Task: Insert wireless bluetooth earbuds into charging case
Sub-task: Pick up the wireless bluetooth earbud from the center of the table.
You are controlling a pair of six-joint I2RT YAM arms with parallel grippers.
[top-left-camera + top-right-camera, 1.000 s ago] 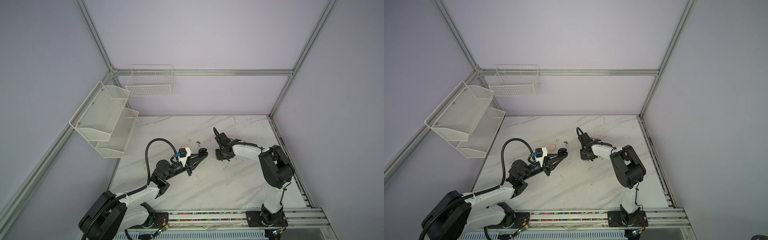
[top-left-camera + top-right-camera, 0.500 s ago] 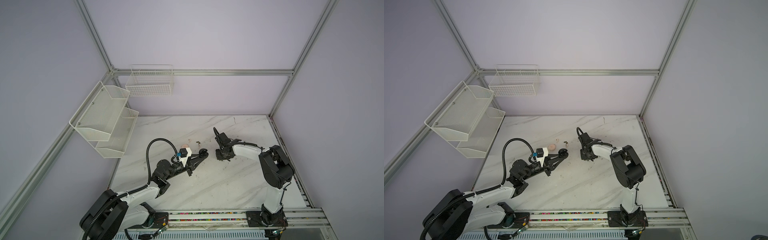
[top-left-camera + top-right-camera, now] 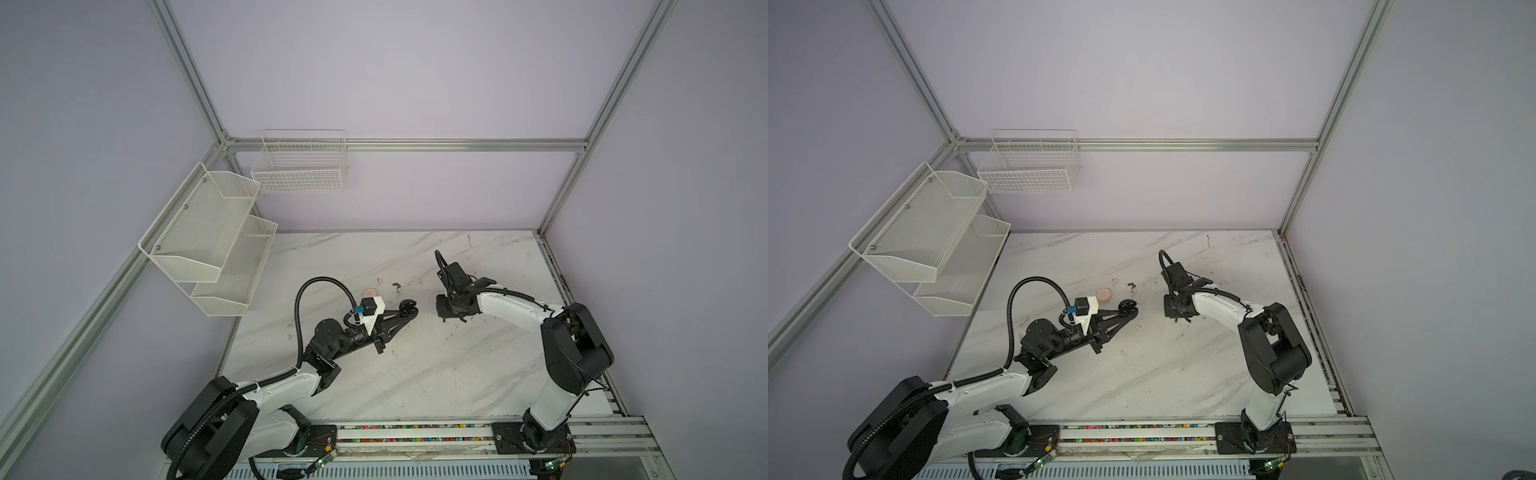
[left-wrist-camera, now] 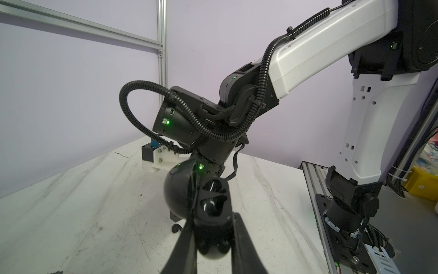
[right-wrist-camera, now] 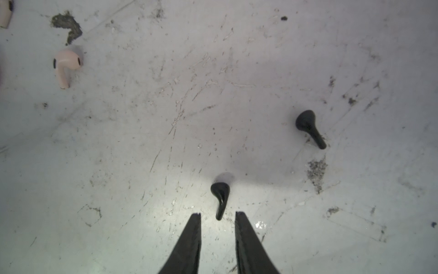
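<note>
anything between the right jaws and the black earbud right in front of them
Nothing visible. The nearest black earbud lies on bare table, its stem pointing into the gap of the open right jaws; the other black earbud lies aside.

So we've got a white marble-look table (image 3: 415, 374), pretty scuffed and grimy up close, with a small dark crumb of dirt (image 3: 396, 285) near the middle. On the side wall we see a two-tier mesh shelf (image 3: 208, 232), and a wire basket (image 3: 299, 174) hangs on the back wall.
</note>
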